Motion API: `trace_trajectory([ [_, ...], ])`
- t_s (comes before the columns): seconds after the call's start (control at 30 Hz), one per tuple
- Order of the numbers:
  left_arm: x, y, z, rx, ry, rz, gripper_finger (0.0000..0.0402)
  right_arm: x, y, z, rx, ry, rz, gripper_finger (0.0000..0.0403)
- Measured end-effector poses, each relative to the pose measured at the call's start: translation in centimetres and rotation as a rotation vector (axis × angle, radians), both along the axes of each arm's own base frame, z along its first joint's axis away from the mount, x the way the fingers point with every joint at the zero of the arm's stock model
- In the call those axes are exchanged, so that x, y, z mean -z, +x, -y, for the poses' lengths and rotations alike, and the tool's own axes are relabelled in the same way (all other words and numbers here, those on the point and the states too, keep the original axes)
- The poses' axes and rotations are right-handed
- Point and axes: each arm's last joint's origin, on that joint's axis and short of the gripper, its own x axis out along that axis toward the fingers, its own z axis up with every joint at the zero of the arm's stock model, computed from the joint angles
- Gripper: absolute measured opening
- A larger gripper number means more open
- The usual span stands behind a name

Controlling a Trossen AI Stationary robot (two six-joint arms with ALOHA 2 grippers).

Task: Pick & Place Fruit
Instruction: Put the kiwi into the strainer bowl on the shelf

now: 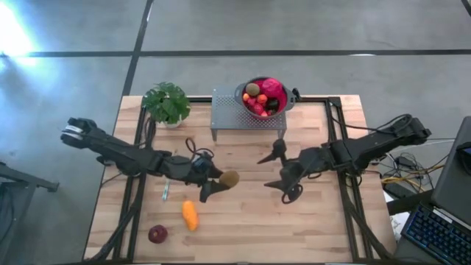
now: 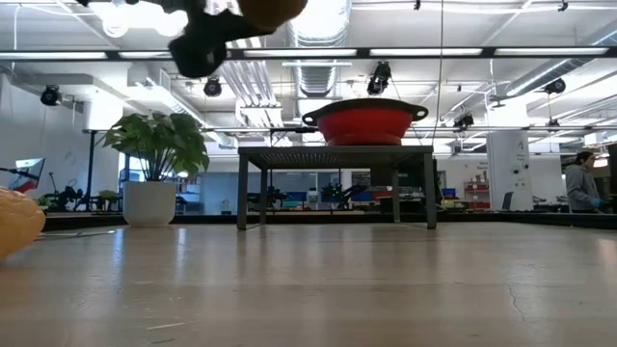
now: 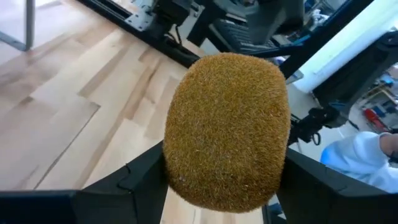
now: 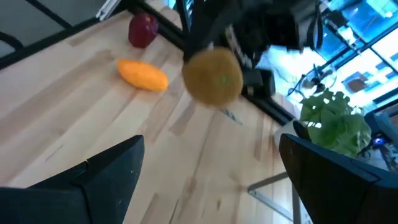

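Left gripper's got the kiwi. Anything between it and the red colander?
Nothing visible. The left gripper holds the kiwi above the table; bare wood lies between it and the red colander on the grey stand. The right gripper sits off to the side.

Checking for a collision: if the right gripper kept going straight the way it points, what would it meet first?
Probably the kiwi held in the left gripper, dead ahead of the open right gripper; depth is uncertain.

A: What is the worktop (image 1: 309, 221) like?
B: Pale wooden planks with a matt finish and visible grain.
A: And the kiwi (image 3: 227, 130) in my left claw (image 3: 221, 180)?
B: Brown and fuzzy, a rough felt-like nap. My fingers (image 3: 134, 180) look like matt black plastic.
A: Anything shiny?
B: The red apple (image 4: 143, 30) looks glossy; the long orange piece (image 4: 143, 74) looks smooth. The red colander bowl (image 2: 371, 122) looks like smooth plastic, on a grey perforated metal stand (image 1: 228, 110).
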Motion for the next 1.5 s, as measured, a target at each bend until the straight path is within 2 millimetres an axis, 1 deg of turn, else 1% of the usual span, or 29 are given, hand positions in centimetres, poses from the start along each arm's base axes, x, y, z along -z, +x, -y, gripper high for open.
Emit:
trace_trajectory([
  [0.07,-0.2,0.9,-0.5,0.030,-0.005,0.020,0.0250,0.0,0.3,-0.1,-0.002,0.001,0.016,0.0368],
  [0.2,-1.3,3.1,-1.3,0.106,0.012,0.039,0.0250,0.4,0.8,-0.3,-0.018,-0.033,0.022,0.0368],
  [0.3,-1.7,4.9,-1.7,0.170,0.012,0.012,0.0250,0.6,1.0,-0.3,-0.024,-0.048,0.016,0.0368],
  [0.53,-3.5,8.9,-2.1,0.256,0.038,-0.062,0.0250,0.7,1.1,-0.4,-0.035,-0.064,0.012,0.0368],
  [0.63,-4.5,10.1,-2.2,0.264,0.073,-0.088,0.0250,0.7,1.1,-0.4,-0.037,-0.065,0.015,0.0368],
  [0.77,-5.7,11.2,-2.5,0.267,0.112,-0.109,0.0250,0.7,1.1,-0.5,-0.040,-0.063,0.015,0.0368],
  [0.87,-6.4,11.5,-2.8,0.263,0.126,-0.115,0.0250,0.6,1.1,-0.6,-0.038,-0.065,0.019,0.0362],
  [0.97,-6.7,11.4,-3.3,0.251,0.127,-0.114,0.0250,0.6,1.0,-0.7,-0.042,-0.065,0.021,0.0341],
  [1.33,-6.6,11.3,-3.6,0.240,0.125,-0.125,0.0250,0.5,0.9,-0.7,-0.047,-0.071,0.021,0.0217],
  [1.4,-6.6,11.3,-3.6,0.240,0.125,-0.124,0.0250,0.5,0.9,-0.7,-0.047,-0.071,0.020,0.0205],
  [1.5,-6.6,11.3,-3.6,0.238,0.126,-0.122,0.0250,0.5,0.9,-0.7,-0.047,-0.071,0.020,0.0205],
])
